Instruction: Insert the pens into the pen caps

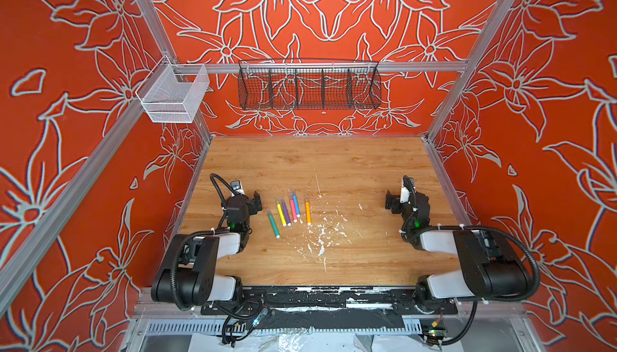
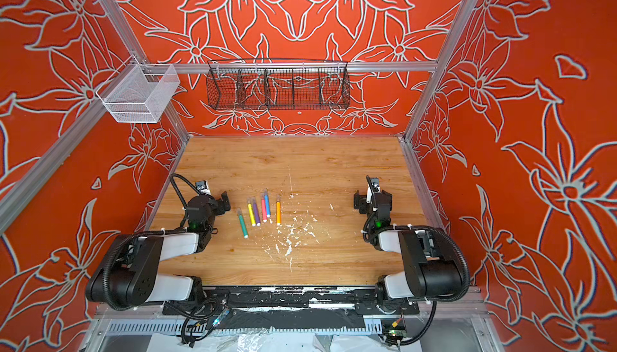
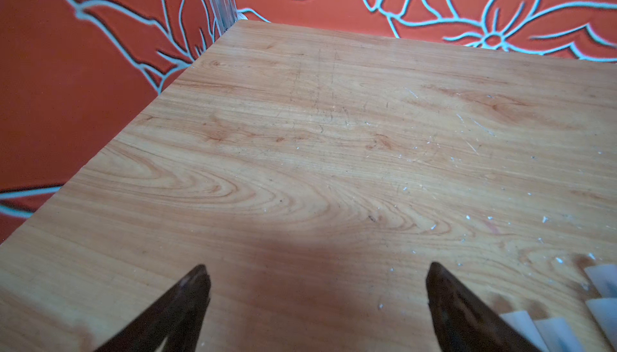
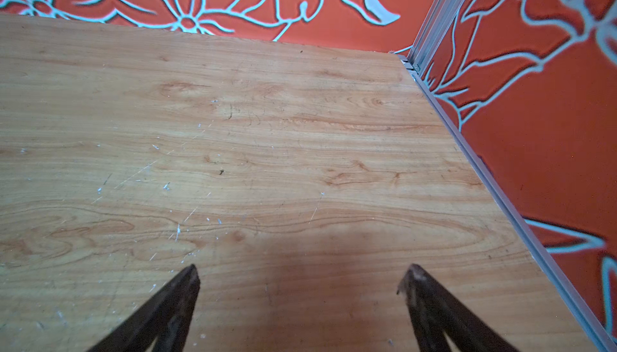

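Observation:
Six pens lie side by side on the wooden table (image 1: 367, 166), left of its middle, in both top views: green (image 1: 273, 223), yellow (image 1: 281, 215), purple (image 1: 286, 213), pink (image 1: 293, 210), blue (image 1: 296, 205), orange (image 1: 307, 212). A clear whitish pen cap (image 1: 293, 194) shows at each pen's far end. Several caps' pale ends (image 3: 602, 280) show at the edge of the left wrist view. My left gripper (image 1: 247, 201) (image 3: 317, 267) hangs open just left of the green pen (image 2: 242, 223). My right gripper (image 1: 399, 200) (image 4: 303, 267) is open and empty far to the right.
White flecks of debris (image 1: 320, 233) are scattered near the pens on the table's middle. A black wire basket (image 1: 309, 85) hangs on the back rail and a white mesh bin (image 1: 173, 95) on the left side rail. Aluminium frame rails and red patterned walls border the table.

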You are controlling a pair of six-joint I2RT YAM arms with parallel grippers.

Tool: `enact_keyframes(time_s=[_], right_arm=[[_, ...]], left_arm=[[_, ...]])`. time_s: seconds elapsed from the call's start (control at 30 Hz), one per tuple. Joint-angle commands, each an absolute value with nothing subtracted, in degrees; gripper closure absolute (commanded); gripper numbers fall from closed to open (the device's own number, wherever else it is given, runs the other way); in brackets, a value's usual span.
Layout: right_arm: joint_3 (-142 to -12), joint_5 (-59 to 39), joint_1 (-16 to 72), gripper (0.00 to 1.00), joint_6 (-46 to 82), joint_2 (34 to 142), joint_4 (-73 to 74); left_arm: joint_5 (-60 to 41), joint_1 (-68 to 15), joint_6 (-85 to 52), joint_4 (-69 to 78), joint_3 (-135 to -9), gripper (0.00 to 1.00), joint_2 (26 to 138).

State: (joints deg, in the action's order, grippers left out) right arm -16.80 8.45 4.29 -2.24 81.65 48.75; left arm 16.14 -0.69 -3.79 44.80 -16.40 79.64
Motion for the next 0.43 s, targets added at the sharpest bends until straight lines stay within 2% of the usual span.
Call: enact_keyframes(time_s=[0.0,0.4], right_arm=[[-17.0,7.32,4.28,0.02,-2.02,81.83,50.05],[-17.05,7.21,4.31,0.03,-2.02,81.83,50.05]], left_arm=[[15.56,-0.53,-3.87,44.47,-16.92,0.03,79.28],[15.47,-0.53,-3.87,44.37,-17.04,0.03,79.29]])
